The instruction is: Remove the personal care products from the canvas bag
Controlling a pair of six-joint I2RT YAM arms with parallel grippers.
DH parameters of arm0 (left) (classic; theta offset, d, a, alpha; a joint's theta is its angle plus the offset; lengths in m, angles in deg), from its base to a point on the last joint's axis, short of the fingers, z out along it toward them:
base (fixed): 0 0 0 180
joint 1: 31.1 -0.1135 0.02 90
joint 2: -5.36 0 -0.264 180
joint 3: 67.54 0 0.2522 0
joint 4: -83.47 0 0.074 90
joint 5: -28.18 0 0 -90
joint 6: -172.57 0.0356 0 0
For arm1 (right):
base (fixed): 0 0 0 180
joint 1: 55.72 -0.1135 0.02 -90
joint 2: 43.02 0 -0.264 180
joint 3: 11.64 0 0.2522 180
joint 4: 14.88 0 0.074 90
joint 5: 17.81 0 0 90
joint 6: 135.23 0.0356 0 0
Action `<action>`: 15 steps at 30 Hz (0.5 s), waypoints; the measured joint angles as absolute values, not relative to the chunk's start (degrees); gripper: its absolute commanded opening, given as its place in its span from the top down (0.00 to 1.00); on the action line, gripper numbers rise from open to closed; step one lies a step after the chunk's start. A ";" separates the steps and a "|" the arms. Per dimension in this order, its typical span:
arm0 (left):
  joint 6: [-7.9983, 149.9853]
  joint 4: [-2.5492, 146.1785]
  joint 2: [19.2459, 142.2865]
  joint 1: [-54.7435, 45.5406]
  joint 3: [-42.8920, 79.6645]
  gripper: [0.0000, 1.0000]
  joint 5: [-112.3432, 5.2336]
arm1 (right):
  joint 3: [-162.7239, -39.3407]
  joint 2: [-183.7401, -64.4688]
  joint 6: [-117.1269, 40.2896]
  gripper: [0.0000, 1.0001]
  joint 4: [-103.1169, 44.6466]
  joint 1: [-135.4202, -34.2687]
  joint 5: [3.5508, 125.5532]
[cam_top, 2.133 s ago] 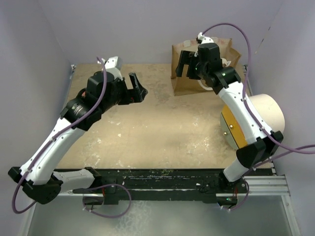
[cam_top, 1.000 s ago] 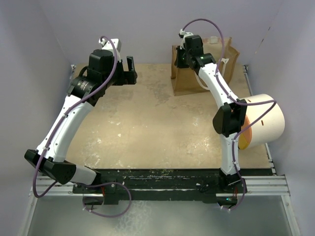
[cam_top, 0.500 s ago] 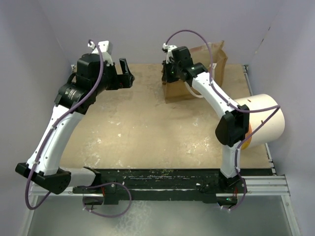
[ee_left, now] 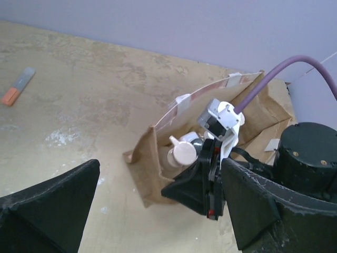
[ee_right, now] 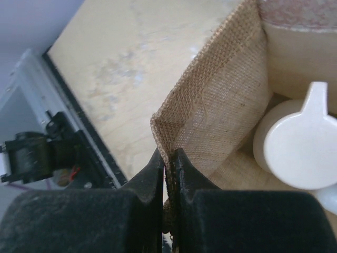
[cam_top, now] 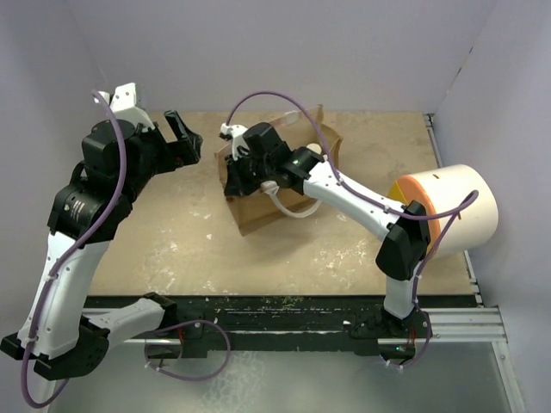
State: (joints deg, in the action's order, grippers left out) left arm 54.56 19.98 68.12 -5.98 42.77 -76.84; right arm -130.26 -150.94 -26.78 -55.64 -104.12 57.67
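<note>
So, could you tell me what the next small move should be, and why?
Probably open the right gripper to let go of the canvas bag's rim: the right gripper, jaws shut on the rim, has already pulled the bag toward the middle of the table.

- The left arm [cam_top: 76, 225] bends up at the frame's left side.
- The left fingers [ee_left: 52, 205] are spread wide.
- The right arm [cam_top: 353, 198] reaches to the middle.
- The right fingers [ee_right: 150, 176] pinch the canvas bag [cam_top: 258, 209] rim.
</note>
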 measured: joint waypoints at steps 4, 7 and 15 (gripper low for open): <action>52.51 17.75 66.33 -5.98 41.24 0.01 -78.20 | -129.64 -150.57 -24.46 0.66 -54.42 -106.96 55.77; 50.48 15.91 66.00 -5.98 39.89 0.01 -78.42 | -128.81 -149.81 -22.36 0.38 -53.76 -107.64 54.61; 45.01 10.05 67.53 -5.98 37.17 0.01 -77.85 | -126.61 -141.22 -20.66 0.24 -53.66 -106.70 58.17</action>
